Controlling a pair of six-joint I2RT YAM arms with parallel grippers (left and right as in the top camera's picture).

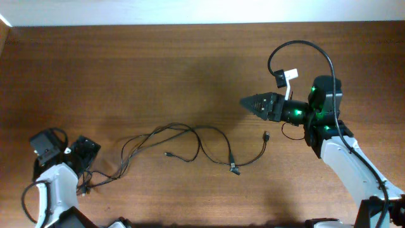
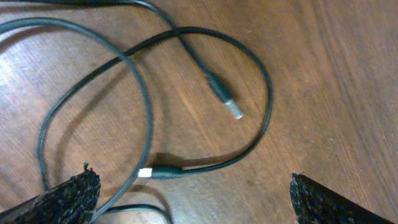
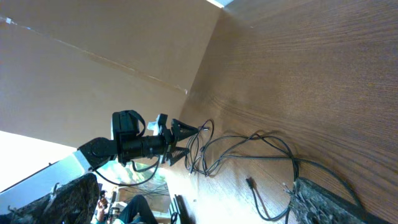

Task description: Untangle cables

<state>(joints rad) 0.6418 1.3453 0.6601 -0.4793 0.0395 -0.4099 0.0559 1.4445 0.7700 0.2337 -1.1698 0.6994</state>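
The cables (image 1: 190,128) were laid in loose, crossing strands on the table (image 1: 126,63) between the left gripper (image 2: 199,202) and right gripper (image 1: 248,102). Both were held open and empty. Separation was judged partly done.

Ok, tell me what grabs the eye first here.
A loose tangle of thin black cables sprawls across the middle of the wooden table. The right pincer hangs open near its right end; the left pincer stands open over two small plugs at the left end.
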